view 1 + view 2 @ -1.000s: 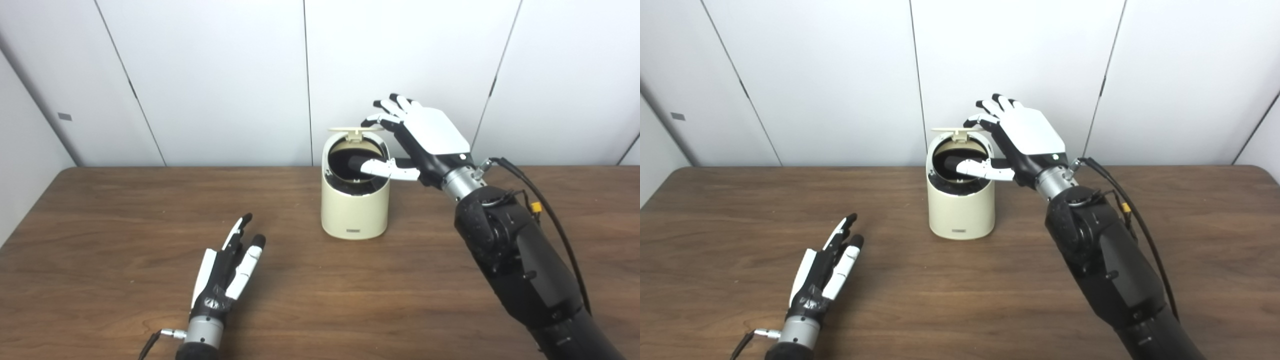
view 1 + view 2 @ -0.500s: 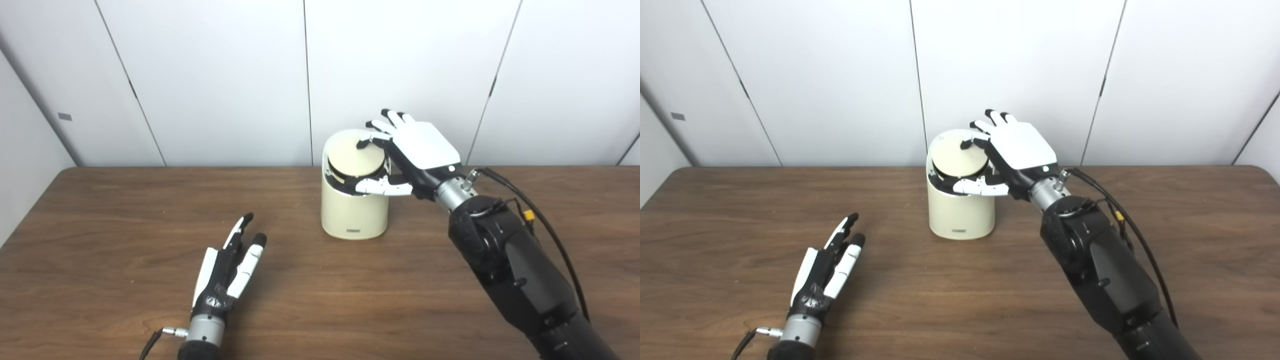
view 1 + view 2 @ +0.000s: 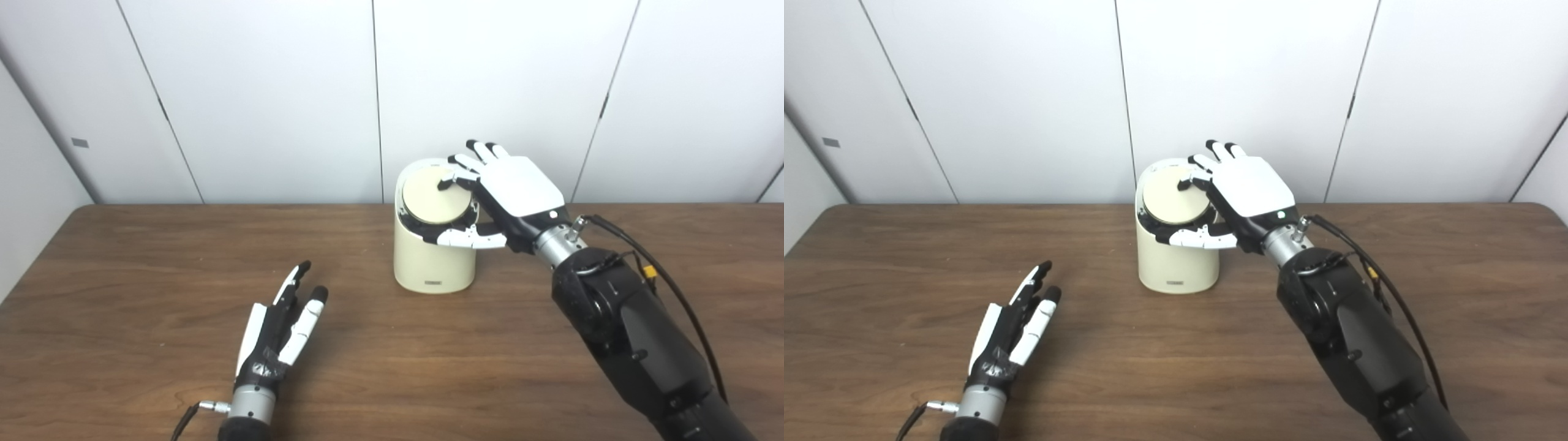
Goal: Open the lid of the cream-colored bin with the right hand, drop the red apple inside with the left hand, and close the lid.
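Bin: the cream-colored bin stands mid-table toward the far edge, its lid down flat.
Right hand: the right hand lies over the lid, fingers spread, fingertips pressing it shut, gripping nothing.
Left hand: the left hand hovers near-left, open and empty.
Apple: no red apple visible; presumably inside.

— Where does the round cream-colored lid sit?
— Down flat in the top of the cream-colored cylindrical bin, which stands on the brown wooden table.
— And the right hand?
— Spread over the lid, fingertips on it, thumb along the bin's front rim.
— The left hand?
— Held above the table well apart from the bin, fingers straight, holding nothing.
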